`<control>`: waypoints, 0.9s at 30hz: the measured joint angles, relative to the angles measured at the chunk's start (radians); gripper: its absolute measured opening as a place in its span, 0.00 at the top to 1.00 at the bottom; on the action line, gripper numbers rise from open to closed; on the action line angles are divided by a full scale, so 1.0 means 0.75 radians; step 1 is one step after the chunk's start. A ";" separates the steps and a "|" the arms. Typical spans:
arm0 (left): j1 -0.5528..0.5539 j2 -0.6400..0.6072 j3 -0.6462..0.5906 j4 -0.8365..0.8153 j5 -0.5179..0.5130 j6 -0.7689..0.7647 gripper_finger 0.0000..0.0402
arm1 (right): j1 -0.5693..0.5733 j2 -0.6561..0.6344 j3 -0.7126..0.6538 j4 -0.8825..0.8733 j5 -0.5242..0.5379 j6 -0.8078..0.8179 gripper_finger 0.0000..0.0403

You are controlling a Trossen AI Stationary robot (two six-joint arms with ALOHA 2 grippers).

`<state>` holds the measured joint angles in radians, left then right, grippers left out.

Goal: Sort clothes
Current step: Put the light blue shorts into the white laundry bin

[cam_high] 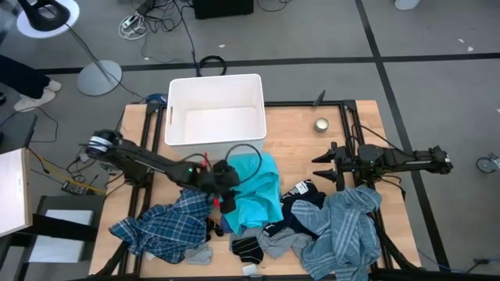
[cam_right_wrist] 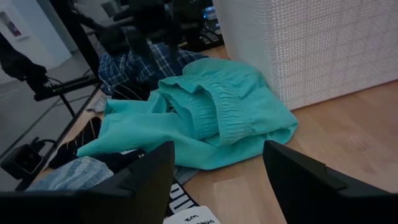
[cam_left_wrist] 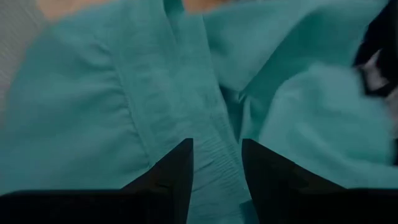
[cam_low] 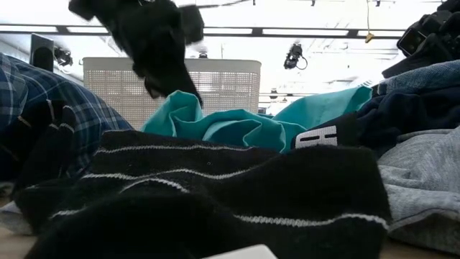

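Note:
The turquoise shorts lie crumpled at the table's middle, just in front of the white bin (cam_high: pixel 215 109). My left gripper (cam_high: pixel 226 201) reaches in from the left and is part open above the shorts; it also shows in the low view (cam_low: pixel 180 92). My right gripper (cam_high: pixel 319 168) hangs open and empty right of the shorts, which show ahead of its fingers (cam_right_wrist: pixel 205 118). The blue plaid shirt (cam_high: pixel 168 226) lies front left. The light-blue striped shirt (cam_high: pixel 348 230) lies front right. Navy (cam_high: pixel 305 199), grey (cam_high: pixel 281 242) and black-striped (cam_high: pixel 248 250) pieces lie between them. My left gripper hovers over a ribbed band of the turquoise shorts with its two fingers part open. The band runs lengthwise below the gap. The fingers come from above, slanting down. The cloth rises in a small peak under them (cam_low: pixel 180 106); the rest lies on the table.
A small round tin (cam_high: pixel 321 124) stands right of the bin. Bare wood shows between the bin and my right gripper. The black-striped piece (cam_low: pixel 215 187) fills the foreground of the low view. Cables and lamp stands lie on the floor beyond the table.

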<state>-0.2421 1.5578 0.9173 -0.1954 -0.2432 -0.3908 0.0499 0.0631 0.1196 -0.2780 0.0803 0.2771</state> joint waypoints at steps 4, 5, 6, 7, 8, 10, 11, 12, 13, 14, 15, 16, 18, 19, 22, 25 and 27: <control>-0.001 0.152 0.000 0.115 -0.002 0.030 0.65 | 0.000 0.000 0.000 0.001 0.000 0.000 0.39; -0.001 0.193 0.000 0.152 -0.003 0.008 0.65 | 0.000 0.000 0.000 0.002 0.000 0.000 0.39; -0.001 0.233 0.000 0.178 -0.003 -0.011 0.65 | 0.000 0.000 0.000 0.001 0.000 0.000 0.39; -0.001 0.269 0.000 0.201 -0.002 -0.019 0.65 | 0.000 0.000 0.000 0.001 0.000 0.000 0.39; 0.001 0.297 0.002 0.214 0.006 -0.046 0.65 | 0.000 0.000 0.000 0.001 0.000 0.000 0.39; 0.008 0.336 0.026 0.193 0.033 -0.110 0.67 | 0.000 0.000 0.000 0.001 0.000 0.000 0.39; 0.009 0.343 0.043 0.157 0.045 -0.145 0.71 | 0.000 0.000 0.000 0.002 0.000 0.000 0.39; 0.010 0.346 0.060 0.111 0.047 -0.159 0.76 | 0.000 0.000 0.000 0.001 0.000 0.000 0.39; 0.008 0.348 0.080 0.059 0.041 -0.163 0.84 | 0.000 0.000 0.000 0.001 0.000 0.000 0.39; 0.005 0.345 0.100 0.005 0.040 -0.159 0.91 | 0.000 0.000 0.000 0.001 0.000 0.000 0.39; 0.000 0.331 0.121 -0.052 0.040 -0.149 0.95 | 0.000 0.000 0.000 0.001 0.000 0.000 0.39; -0.004 0.318 0.145 -0.108 0.037 -0.137 0.97 | 0.000 0.000 0.000 0.001 0.000 0.000 0.39; -0.009 0.288 0.215 -0.195 0.040 -0.085 0.99 | 0.000 0.000 0.000 0.001 0.000 0.000 0.39; -0.012 0.267 0.261 -0.245 0.036 -0.062 0.99 | 0.000 0.000 0.000 0.001 0.000 0.000 0.39; -0.031 0.193 0.437 -0.421 -0.010 0.018 1.00 | 0.000 0.000 0.000 0.001 0.000 0.000 0.39; -0.055 0.158 0.634 -0.635 -0.042 0.105 1.00 | 0.000 0.000 0.000 0.001 0.000 0.000 0.39; -0.065 0.139 0.779 -0.749 -0.061 0.152 1.00 | 0.000 0.000 0.000 0.001 0.000 0.000 0.39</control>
<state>-0.2907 1.6621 1.5018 -0.7570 -0.2891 -0.2767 0.0500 0.0635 0.1196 -0.2775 0.0803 0.2771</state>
